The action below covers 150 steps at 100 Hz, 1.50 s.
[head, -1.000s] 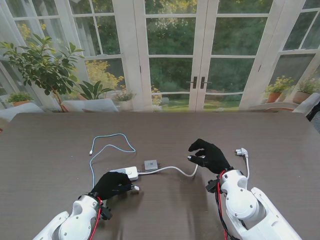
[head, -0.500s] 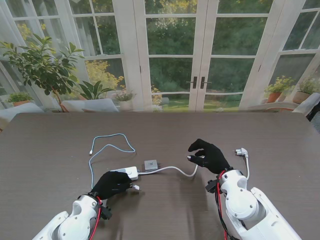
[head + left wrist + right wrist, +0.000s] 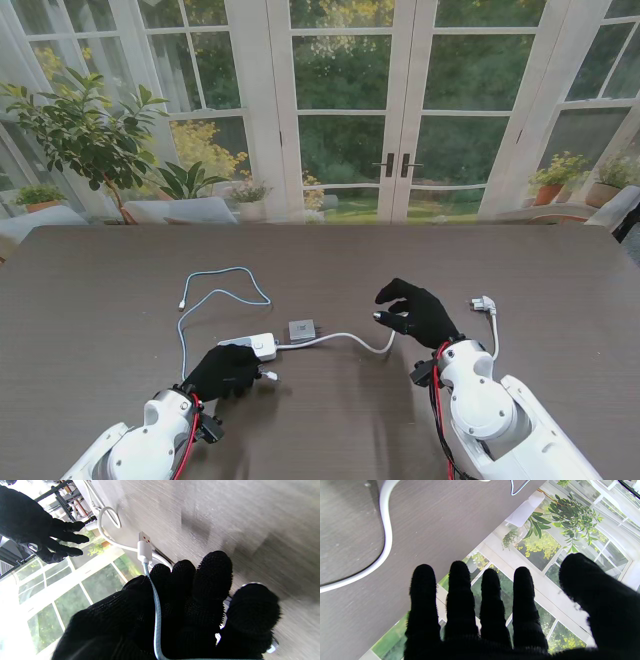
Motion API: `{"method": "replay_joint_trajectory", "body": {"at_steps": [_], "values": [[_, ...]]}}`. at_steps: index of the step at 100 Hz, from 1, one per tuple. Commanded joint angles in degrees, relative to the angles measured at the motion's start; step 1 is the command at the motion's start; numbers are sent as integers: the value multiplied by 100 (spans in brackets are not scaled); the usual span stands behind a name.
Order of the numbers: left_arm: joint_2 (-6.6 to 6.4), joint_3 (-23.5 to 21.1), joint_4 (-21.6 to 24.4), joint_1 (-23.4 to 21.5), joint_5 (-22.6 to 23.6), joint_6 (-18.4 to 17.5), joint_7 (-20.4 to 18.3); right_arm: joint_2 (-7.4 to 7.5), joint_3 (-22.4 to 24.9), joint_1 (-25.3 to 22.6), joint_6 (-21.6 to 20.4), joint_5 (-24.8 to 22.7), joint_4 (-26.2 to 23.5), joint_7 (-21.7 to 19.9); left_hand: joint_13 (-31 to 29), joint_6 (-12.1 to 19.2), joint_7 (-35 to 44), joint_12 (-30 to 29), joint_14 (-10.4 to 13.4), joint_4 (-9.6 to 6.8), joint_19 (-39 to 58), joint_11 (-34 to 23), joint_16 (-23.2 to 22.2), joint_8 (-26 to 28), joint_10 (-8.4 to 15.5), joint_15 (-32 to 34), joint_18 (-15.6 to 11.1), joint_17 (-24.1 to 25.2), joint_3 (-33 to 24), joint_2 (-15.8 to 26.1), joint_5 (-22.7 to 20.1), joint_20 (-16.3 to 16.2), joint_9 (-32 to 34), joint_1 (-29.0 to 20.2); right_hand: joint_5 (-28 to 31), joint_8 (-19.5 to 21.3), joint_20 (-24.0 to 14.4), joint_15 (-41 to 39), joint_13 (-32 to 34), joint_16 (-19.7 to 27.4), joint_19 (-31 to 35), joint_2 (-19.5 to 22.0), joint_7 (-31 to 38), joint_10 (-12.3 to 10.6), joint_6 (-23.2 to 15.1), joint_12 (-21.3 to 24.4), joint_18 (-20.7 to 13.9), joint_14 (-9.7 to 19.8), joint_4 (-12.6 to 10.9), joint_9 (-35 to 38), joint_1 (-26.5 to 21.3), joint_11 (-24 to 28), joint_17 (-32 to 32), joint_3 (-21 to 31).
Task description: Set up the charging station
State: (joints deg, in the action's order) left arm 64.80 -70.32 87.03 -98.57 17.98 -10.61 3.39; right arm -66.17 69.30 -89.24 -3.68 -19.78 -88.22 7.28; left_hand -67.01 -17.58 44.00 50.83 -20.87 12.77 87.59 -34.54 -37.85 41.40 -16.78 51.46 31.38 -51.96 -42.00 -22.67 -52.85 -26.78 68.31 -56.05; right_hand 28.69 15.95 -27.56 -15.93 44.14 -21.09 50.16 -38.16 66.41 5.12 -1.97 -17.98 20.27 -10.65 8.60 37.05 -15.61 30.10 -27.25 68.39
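My left hand (image 3: 228, 370) is shut on the light-blue USB cable (image 3: 215, 292). Its white USB plug (image 3: 144, 547) sticks out past the fingers (image 3: 212, 575) and shows in the stand view as a white tip (image 3: 270, 376). The white charger block (image 3: 256, 345) lies just beyond that hand, its near end partly hidden by the glove. A white cord (image 3: 360, 342) runs from the block toward the right and ends at a wall plug (image 3: 484, 303). My right hand (image 3: 415, 310) hovers open over this cord (image 3: 385, 540), fingers (image 3: 460, 597) spread and holding nothing.
A small grey square device (image 3: 301, 329) lies next to the charger block. The blue cable's free end (image 3: 183, 304) rests farther from me on the left. The dark wooden table (image 3: 100, 300) stretches to glass doors at the back.
The left arm has stayed in place with the cable still in the hand. The right hand has hardly moved.
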Motion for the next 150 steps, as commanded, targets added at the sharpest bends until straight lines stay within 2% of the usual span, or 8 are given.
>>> {"method": "replay_joint_trajectory", "body": {"at_steps": [1,28,51,65,70,76,111,150], "values": [[-1,6,64,-24,145,25,-123,-23,-21,-25,-21,7,-9,-86,-322,1011,3085,159,38,-644,330,-295,-21,624,388,286,270,-358,-1359,294,-660,-12,335,-1182,-10,-39,-75,32,120,267,-99,35,-2449,2,47,54,-26,23,-134,66,150,-48,-32,-72],[-48,24,115,-15,400,88,-209,-25,-23,-30,-17,19,-17,-84,-549,944,3736,1424,255,-598,2596,-1739,-1149,922,328,2958,-1071,-939,-1549,277,-1524,-792,551,-1338,-2,-39,-75,30,123,267,-90,62,-2449,8,48,55,-25,28,-137,64,154,-48,-40,-72],[31,126,-58,59,325,65,91,-30,-23,-32,-4,32,-20,-74,-590,1246,3324,1456,2760,-656,3239,-1667,-903,904,497,5555,-3581,-1294,-1589,198,-1577,-3670,671,-1208,2,-41,-73,27,124,267,-82,116,-2452,9,42,55,-29,22,-144,62,158,-46,-45,-84],[37,137,-106,69,-27,49,-71,-33,-24,-32,5,42,-23,-69,-587,923,1615,910,2761,-630,3239,-591,-1131,194,86,5614,-3533,-1292,-1487,89,-977,-4076,536,-667,11,-40,-71,26,126,267,-80,143,-2451,6,52,55,-19,13,-150,66,155,-42,-40,-85],[40,135,-116,71,-141,41,-120,-33,-23,-32,9,42,-24,-67,-587,923,762,627,2670,18,3239,-293,-1178,-972,-54,5613,-3456,-1285,-989,-647,-535,-4149,613,-134,5,-41,-70,25,130,267,-80,150,-2454,11,49,56,-23,16,-150,58,159,-44,-40,-90],[67,150,-151,80,-229,35,-71,-34,-23,-33,11,46,-24,-67,-582,802,173,632,2343,-318,3239,-436,-1205,-1609,-85,5618,-3140,-1259,-445,-940,-406,-4231,858,967,10,-41,-69,24,127,266,-77,158,-2453,10,53,55,-30,3,-153,66,152,-39,-43,-92],[-31,116,-179,118,568,-152,-17,-31,-26,-36,11,58,-27,-84,-579,1473,55,1791,2081,-43,3239,-4507,-1190,-1867,1484,5599,-3279,-1274,-108,-2356,-726,-3876,891,1146,38,-42,-62,24,128,267,-77,198,-2452,25,66,58,-21,17,-159,61,160,-42,-34,-101],[-77,132,-145,135,668,-135,-157,-35,-30,-33,7,75,-22,-78,-594,2052,-698,1963,2863,97,3239,-4908,-1107,-2305,2000,5573,-3520,-1283,74,72,-670,-3312,839,1461,36,-44,-58,24,131,269,-73,220,-2459,26,69,59,-28,23,-163,66,155,-42,-35,-106]]}}
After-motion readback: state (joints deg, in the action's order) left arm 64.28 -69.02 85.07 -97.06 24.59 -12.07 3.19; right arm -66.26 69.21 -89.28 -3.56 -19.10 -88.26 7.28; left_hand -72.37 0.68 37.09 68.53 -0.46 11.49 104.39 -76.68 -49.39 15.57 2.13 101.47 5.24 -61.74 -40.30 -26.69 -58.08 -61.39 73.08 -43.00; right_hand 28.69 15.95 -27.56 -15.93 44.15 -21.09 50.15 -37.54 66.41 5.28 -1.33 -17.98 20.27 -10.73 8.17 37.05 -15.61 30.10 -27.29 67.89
